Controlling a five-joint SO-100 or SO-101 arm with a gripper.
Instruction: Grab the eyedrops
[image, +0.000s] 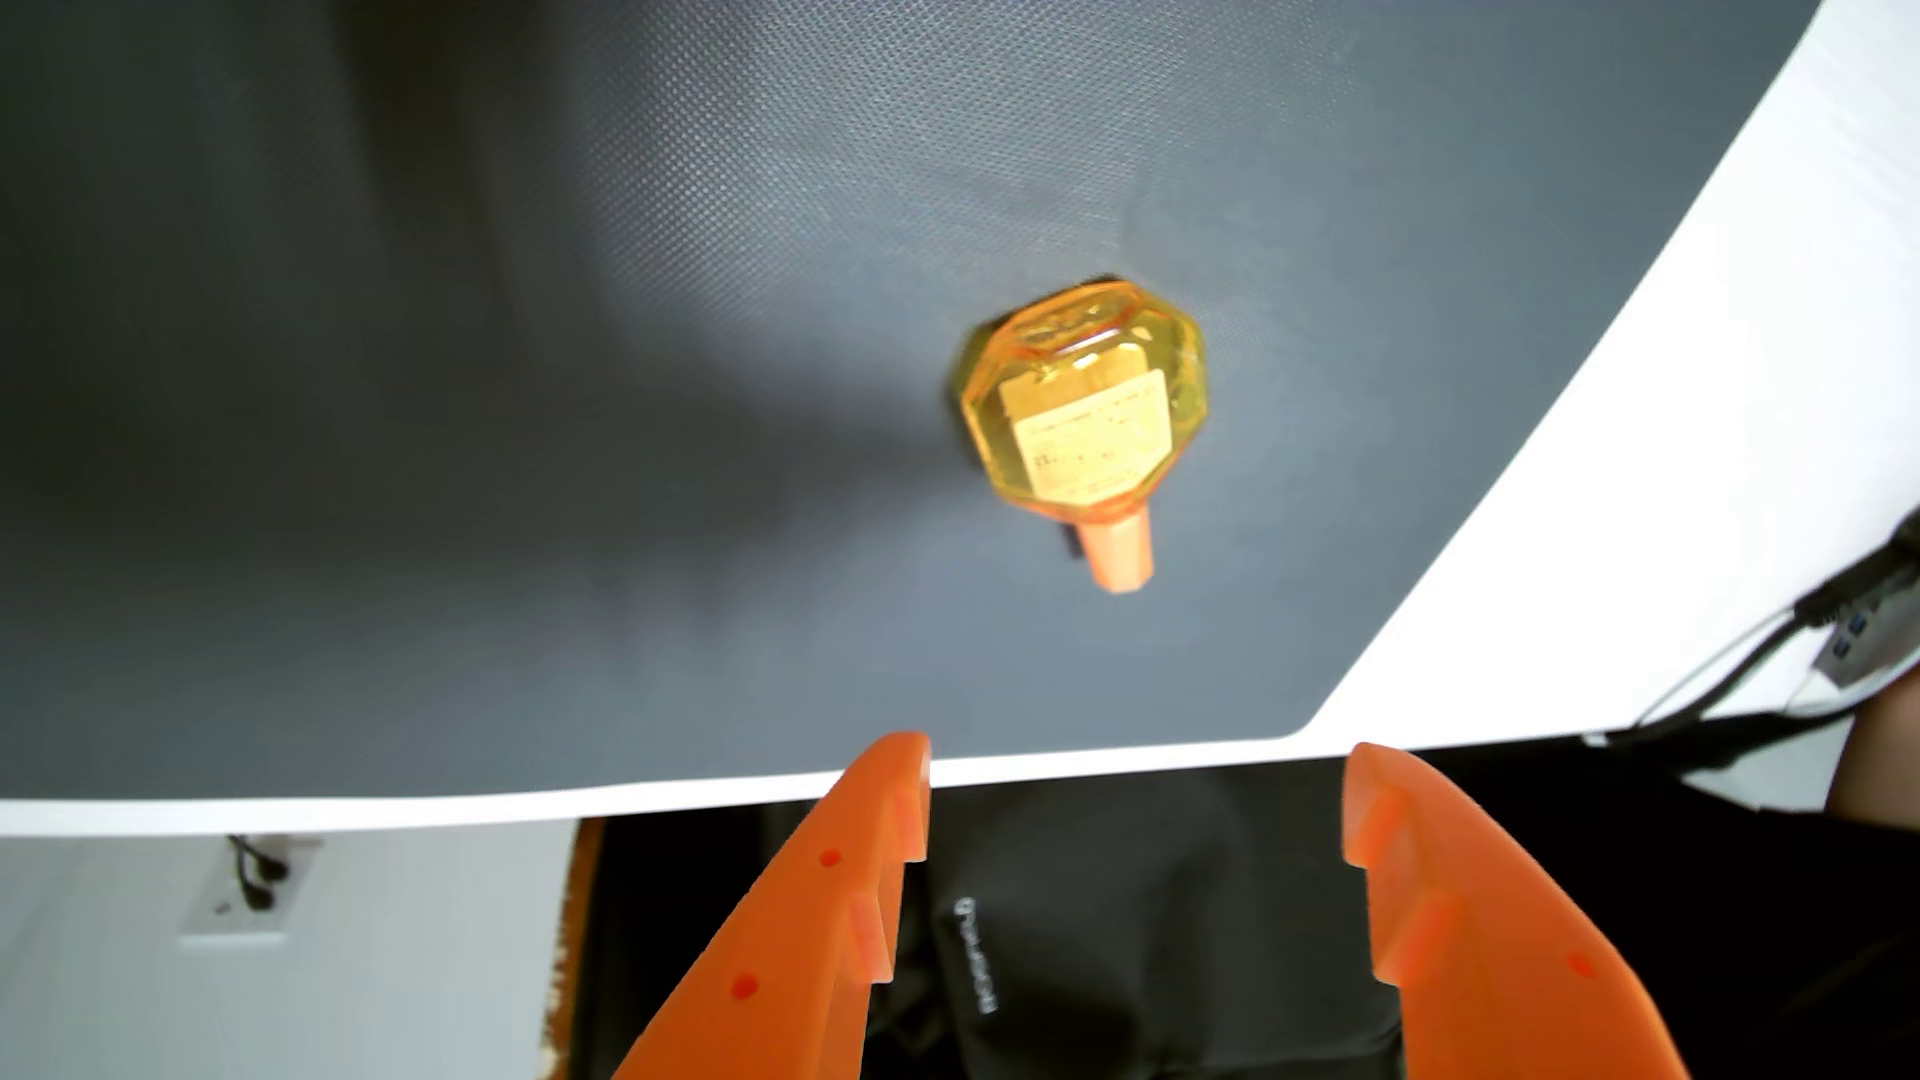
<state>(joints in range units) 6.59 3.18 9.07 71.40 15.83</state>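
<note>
1. Wrist view: the camera rides behind the orange two-finger plastic gripper (1138, 763), whose tips enter from the bottom edge, spread wide.
2. It looks steeply down on a dark grey textured mat (520, 415) on a white table (1714, 415), fairly near.
3. A faceted translucent yellow-orange eyedrop bottle (1086, 415) sits right of frame centre, slightly blurred.

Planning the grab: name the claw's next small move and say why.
Probably advance the open claw toward the eyedrops bottle, since the bottle lies on the grey mat, well clear of the orange fingers, cap end nearest, roughly in line with the gap.
</note>
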